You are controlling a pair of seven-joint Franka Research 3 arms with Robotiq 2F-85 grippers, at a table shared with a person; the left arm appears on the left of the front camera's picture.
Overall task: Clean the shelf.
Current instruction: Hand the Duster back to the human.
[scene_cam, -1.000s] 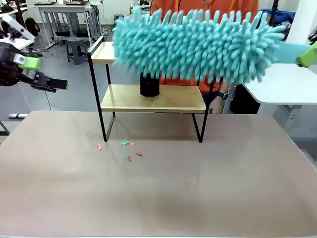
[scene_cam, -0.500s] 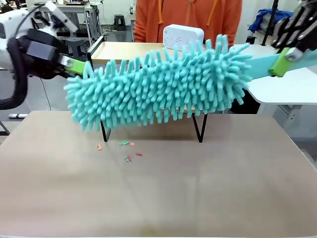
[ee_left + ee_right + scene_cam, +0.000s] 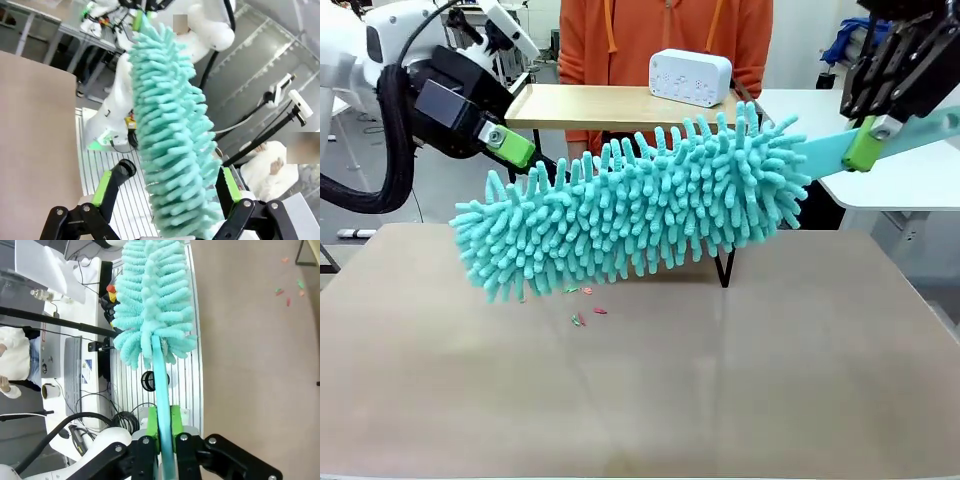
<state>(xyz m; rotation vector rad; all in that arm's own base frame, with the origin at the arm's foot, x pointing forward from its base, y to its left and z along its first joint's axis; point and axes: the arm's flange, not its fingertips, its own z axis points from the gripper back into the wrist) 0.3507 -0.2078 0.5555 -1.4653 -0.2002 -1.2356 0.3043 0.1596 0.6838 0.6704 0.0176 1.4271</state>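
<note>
Teal and shaggy, the duster (image 3: 635, 205) hangs slantwise in front of the shelf (image 3: 610, 107), hiding the lower board and most of the black frame. Its flat handle (image 3: 840, 148) is clamped between the green pads of the right end effector (image 3: 865, 140), which is fully closed on it; the right wrist view shows the handle (image 3: 162, 405) running straight out from between those pads to the fluffy head (image 3: 152, 295). The left end effector (image 3: 167, 187) stands wide open and holds nothing, though in its own wrist view the duster's tip (image 3: 172, 150) hangs between the two spread fingers. From the front it sits at the duster's left end, by the shelf's upper left corner. The shelf stands at the far side of the brown surface (image 3: 640, 400), in front of a person in an orange top (image 3: 665, 30), with a white box-like device (image 3: 690, 76) on its top board. A few small coloured scraps (image 3: 585, 315) lie on the surface just in front of the shelf's legs. The job does not look to be mid-sweep, the duster held up in the air in front of the shelf rather than on top. Next, I judge, the right arm must lift the head onto a board and draw it along without knocking the white device, once the open left end effector has closed on the strands.
</note>
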